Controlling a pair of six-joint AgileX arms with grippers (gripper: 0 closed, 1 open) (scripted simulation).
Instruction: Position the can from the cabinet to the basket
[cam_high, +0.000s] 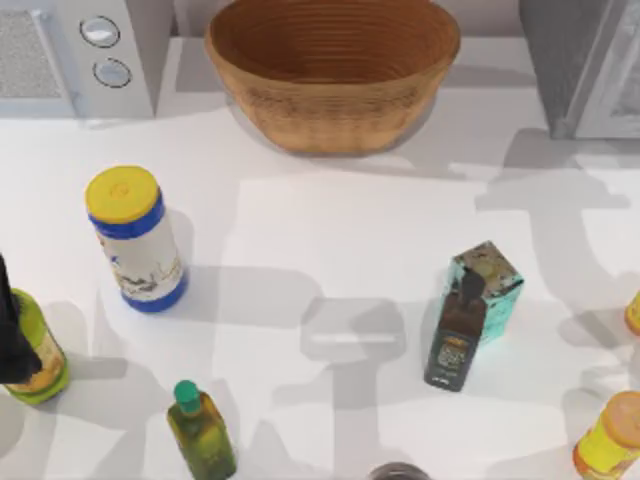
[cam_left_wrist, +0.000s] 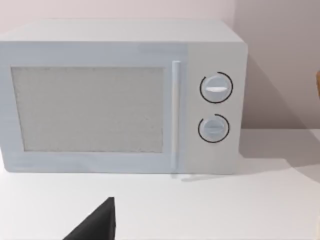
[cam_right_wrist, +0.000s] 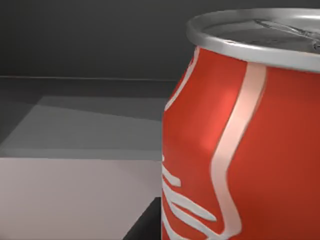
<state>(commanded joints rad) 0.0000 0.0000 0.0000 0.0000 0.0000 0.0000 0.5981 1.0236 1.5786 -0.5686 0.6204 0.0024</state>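
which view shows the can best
The right wrist view: the red can sits close up, upright, its white script and silver rim plain against a dark grey interior. From above you see the basket and cabinet; the left wrist camera faces the microwave.

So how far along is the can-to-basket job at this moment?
Early. Nothing looks delivered: the basket at the table's back holds nothing in the top view. In hand: the right wrist view shows the red can very close, upright in front of a dark grey enclosure, apparently the cabinet. Whether the right tool grips it cannot be told. Left: carrying it to the basket. The left arm sits at the table's left edge.
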